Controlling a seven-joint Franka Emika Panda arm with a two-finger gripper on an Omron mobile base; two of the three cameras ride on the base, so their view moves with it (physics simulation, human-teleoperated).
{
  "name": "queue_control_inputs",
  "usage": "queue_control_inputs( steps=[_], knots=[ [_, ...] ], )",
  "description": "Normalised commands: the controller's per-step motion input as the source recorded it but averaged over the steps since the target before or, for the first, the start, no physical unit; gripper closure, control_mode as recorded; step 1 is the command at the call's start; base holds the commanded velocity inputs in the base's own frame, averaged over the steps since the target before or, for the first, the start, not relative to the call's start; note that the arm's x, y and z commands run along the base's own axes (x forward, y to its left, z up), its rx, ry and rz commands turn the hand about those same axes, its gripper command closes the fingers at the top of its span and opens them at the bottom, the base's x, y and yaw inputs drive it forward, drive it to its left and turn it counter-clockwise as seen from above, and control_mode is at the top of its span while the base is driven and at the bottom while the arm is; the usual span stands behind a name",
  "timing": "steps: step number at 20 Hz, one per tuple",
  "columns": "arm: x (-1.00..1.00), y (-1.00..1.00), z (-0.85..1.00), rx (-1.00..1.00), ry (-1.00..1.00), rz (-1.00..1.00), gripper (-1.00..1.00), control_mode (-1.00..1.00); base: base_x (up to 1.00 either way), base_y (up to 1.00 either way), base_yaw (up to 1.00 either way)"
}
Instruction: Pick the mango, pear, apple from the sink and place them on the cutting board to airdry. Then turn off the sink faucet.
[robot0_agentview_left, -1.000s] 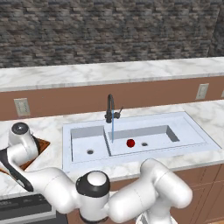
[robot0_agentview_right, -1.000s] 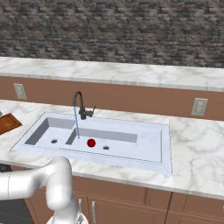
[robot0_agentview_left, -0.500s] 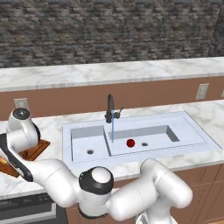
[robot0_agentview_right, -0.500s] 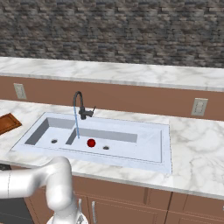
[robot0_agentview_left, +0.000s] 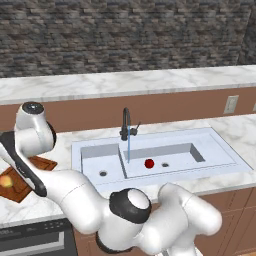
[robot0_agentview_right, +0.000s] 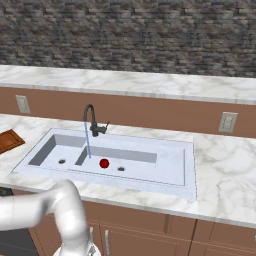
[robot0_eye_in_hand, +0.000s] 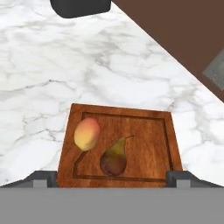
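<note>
With mango (robot0_eye_in_hand: 87, 133) and pear (robot0_eye_in_hand: 114, 157) lying side by side on cutting board (robot0_eye_in_hand: 153, 144) to dry, hovers above, gripper (robot0_eye_in_hand: 112, 178) spread wide, empty

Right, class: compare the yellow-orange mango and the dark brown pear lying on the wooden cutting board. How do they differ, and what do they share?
Colour: the yellow-orange mango is bright with a reddish blush; the dark brown pear is dull, brown shading to olive.
Shape: the mango is a smooth oval; the pear swells at one end, narrows to a neck and carries a thin stem.
Shared: both are small fruits lying side by side on the reddish-brown wooden cutting board.
</note>
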Motion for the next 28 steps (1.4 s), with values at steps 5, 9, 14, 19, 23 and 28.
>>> queue_control_inputs(
  steps=[5,9,14,19,23,28],
  knots=[
    [-0.49,-0.77,0.66,0.0,0.14,-0.08,-1.0,-1.0,0.0,0.0,0.0],
    [-0.54,-0.86,0.41,0.0,0.08,-0.12,-1.0,-1.0,0.0,0.0,0.0],
    [-0.47,-0.92,0.23,-0.01,0.02,-0.17,-1.0,-1.0,0.0,0.0,0.0],
    [-0.41,-0.9,0.09,0.0,0.03,-0.22,-1.0,-1.0,0.0,0.0,0.0],
    [-0.33,-0.87,0.01,0.0,0.0,-0.26,-1.0,-1.0,0.0,0.0,0.0],
    [-0.25,-0.92,0.11,0.0,0.0,-0.25,-1.0,-1.0,0.0,0.0,0.0]
  ],
)
